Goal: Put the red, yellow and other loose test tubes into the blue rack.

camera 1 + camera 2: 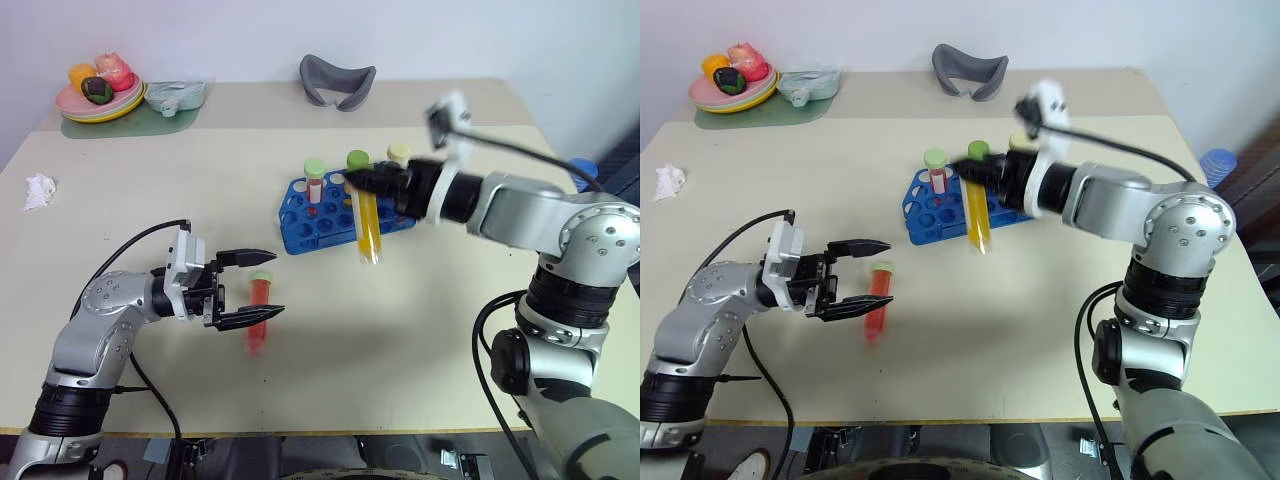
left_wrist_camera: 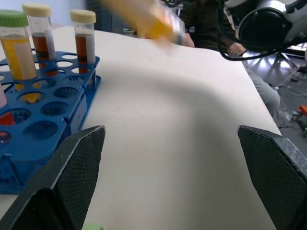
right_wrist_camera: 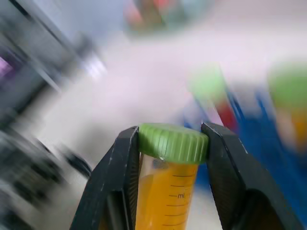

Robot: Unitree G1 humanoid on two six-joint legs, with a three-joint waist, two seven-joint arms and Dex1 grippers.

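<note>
Two black, wedge-shaped fingers of the left gripper [image 1: 252, 288] stand spread wide and level, holding nothing; between their tips, flat on the smooth beige tabletop [image 1: 400, 330], lies a clear plastic tube of red liquid with a light-green screw cap [image 1: 259, 314], its cap toward the far side. Beyond that gripper and to its right sits the bright blue plastic rack [image 1: 300, 225], rectangular, its top pierced by rows of round holes. Standing in it are a red-filled tube with a light-green cap [image 1: 315, 180], a yellow-filled one with a green cap [image 2: 14, 45], and two dark brown ones with pale-yellow caps and white labels [image 2: 82, 38]. In front of the rack, the right gripper [image 1: 352, 181] is clamped on the ribbed green cap of a clear, graduated tube of yellow liquid [image 1: 366, 225], which hangs strongly tilted from the fingers, lifted off the table, its lower end in front of the rack's near edge. Farther off lie a crumpled white tissue [image 1: 38, 191], a grey curved cushion-like piece [image 1: 337, 82], and stacked pastel plates carrying toy food [image 1: 100, 95] on a pale green mat [image 1: 170, 118].
</note>
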